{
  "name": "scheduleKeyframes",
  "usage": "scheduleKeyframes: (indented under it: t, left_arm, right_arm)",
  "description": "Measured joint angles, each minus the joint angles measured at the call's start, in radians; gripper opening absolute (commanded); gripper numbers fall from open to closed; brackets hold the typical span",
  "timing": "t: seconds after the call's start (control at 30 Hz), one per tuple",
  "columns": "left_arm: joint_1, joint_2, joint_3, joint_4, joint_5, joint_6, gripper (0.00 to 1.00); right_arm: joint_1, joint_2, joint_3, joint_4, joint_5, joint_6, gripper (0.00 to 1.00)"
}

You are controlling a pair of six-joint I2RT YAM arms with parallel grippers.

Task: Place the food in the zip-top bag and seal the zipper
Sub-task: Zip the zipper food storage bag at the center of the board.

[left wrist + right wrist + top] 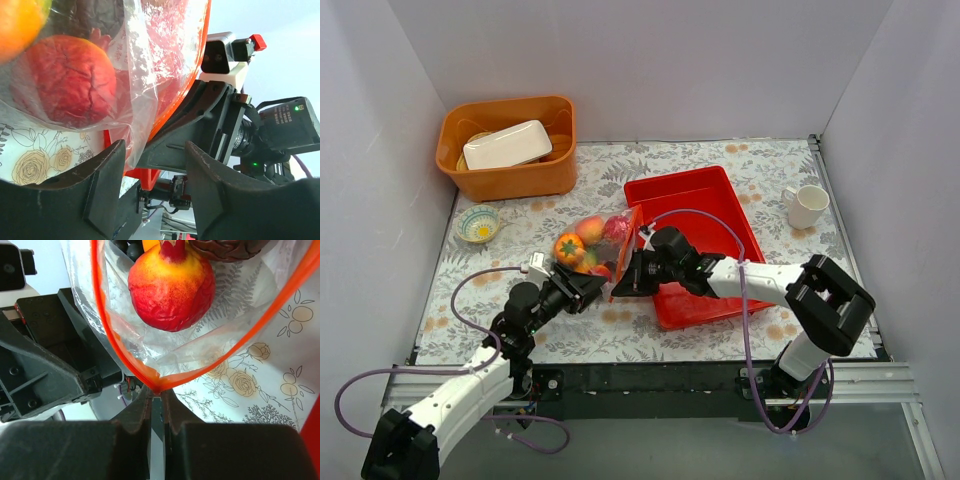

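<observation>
On the bench (pixel 720 165), beside the red tray (pixel 710 190), the zip-top bag (pixel 592 250) lies with the food (pixel 172 287) inside, so loading looks done and sealing is the step in hand. The zipper (pixel 98 325) gapes in a wide loop. The right jaws are clamped on its end, and the left jaws stand apart, loose plastic hanging between them. Next, I judge, they must pinch the strip and run along it. Faint print on the bag is too blurred to read
</observation>
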Motion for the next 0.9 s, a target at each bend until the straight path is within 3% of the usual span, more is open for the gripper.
scheduleKeyframes:
  t: [0.33,0.57,0.77,0.9]
  left_arm:
    - [0.0,0.053,0.0,-0.044,0.02,0.0,0.47]
    - [0.0,0.054,0.0,-0.052,0.03,-0.001,0.36]
    - [0.0,0.067,0.0,-0.035,0.033,-0.002,0.16]
    - [0.0,0.087,0.0,-0.014,0.036,-0.001,0.14]
  right_arm:
    - [-0.002,-0.02,-0.041,0.075,0.004,0.024,0.04]
    - [-0.01,-0.021,-0.042,0.09,0.003,0.029,0.04]
    - [-0.011,-0.021,-0.042,0.093,0.002,0.029,0.04]
    - [-0.011,-0.021,-0.042,0.094,-0.001,0.029,0.04]
